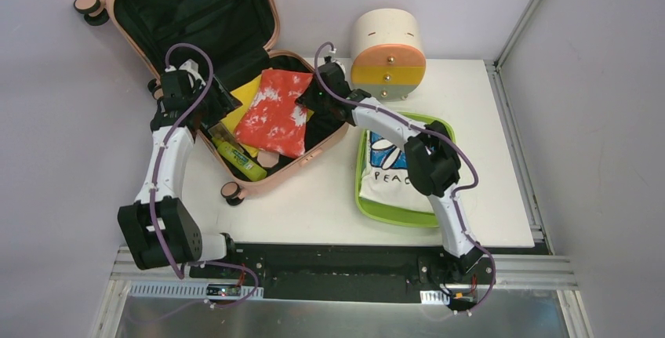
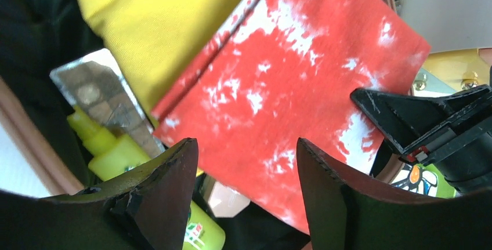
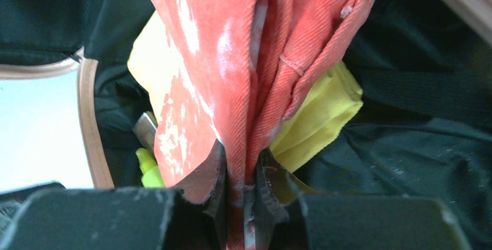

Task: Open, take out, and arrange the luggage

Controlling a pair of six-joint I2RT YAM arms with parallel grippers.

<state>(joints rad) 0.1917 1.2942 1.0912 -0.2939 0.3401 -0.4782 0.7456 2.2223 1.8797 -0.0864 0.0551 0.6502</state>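
Between the fingers of my right gripper (image 3: 241,171), pinched tight, sits a fold of the red-and-white cloth (image 3: 232,58), which spreads ahead of them over a yellow cloth (image 3: 313,122). Both lie inside the open luggage (image 1: 192,12) beneath me. My left gripper (image 2: 246,163) hangs with jaws spread and nothing held, just above that cloth, a lime-green bottle (image 2: 116,157) to its left.
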